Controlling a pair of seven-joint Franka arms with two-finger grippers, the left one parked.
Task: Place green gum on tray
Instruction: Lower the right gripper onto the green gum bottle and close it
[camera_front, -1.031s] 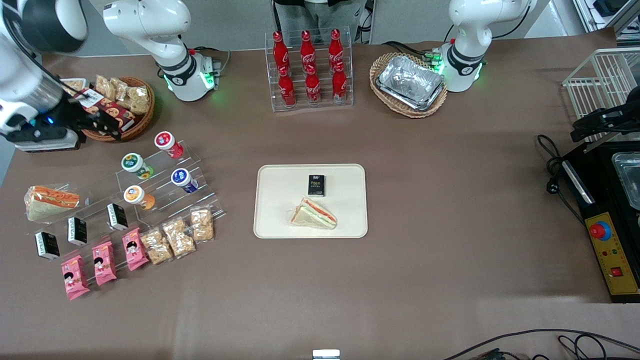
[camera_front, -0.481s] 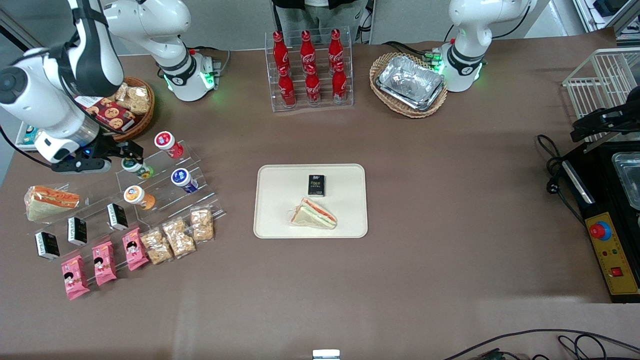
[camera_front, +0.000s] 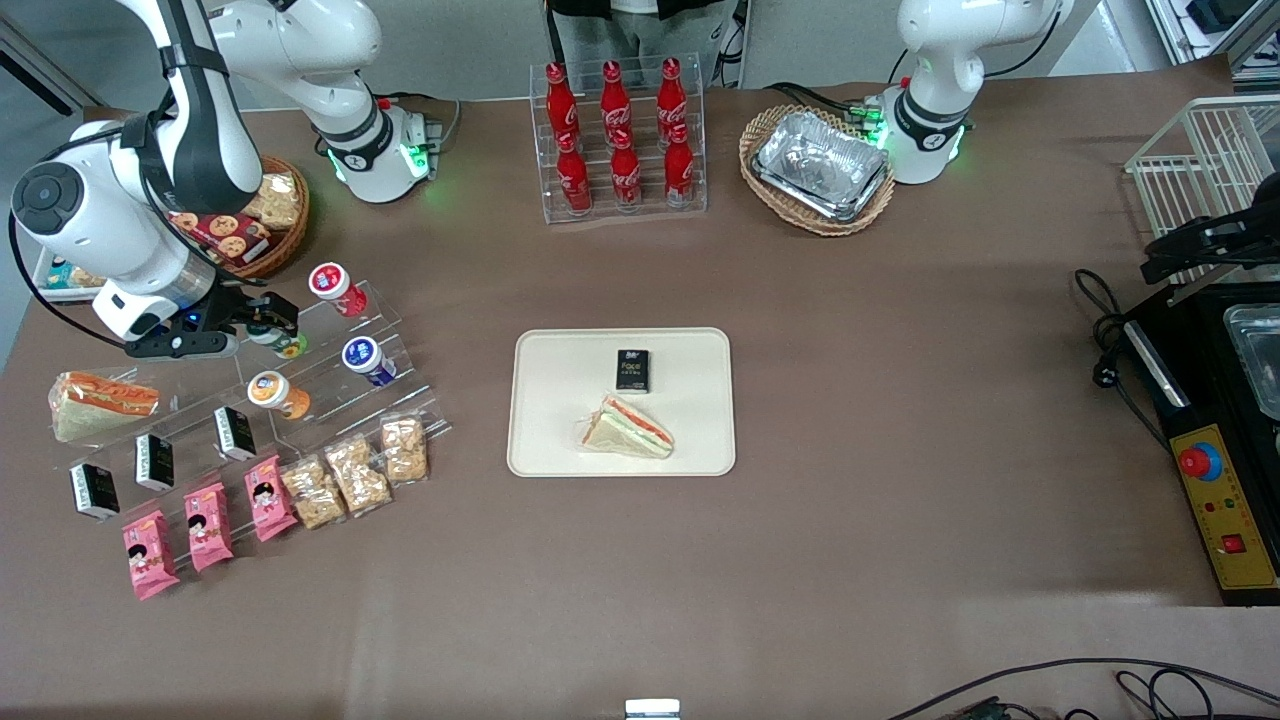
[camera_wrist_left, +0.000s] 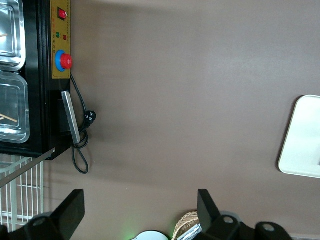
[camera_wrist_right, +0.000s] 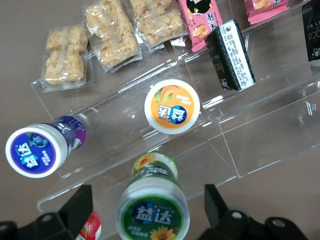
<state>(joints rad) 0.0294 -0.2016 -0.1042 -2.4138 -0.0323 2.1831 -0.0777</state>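
Our hand (camera_front: 262, 322), fingers spread and unclenched, has swung in from the working arm's edge of the tabletop onto the green gum (camera_front: 283, 343) on its acrylic step, so we judge the grasp imminent; the tray (camera_front: 560, 400) waits mid-tabletop. Only our right wrist view shows the green gum (camera_wrist_right: 153, 214) centred between the fingers (camera_wrist_right: 76, 212).

Brown tabletop (camera_front: 900, 420) fills nearly the whole frame, evenly lit, soft sheen near bottom edge. Grey floor (camera_front: 480, 40) strip along top. White wire rack (camera_front: 1205, 160) upper right; black cables (camera_front: 1100, 680) lower right.
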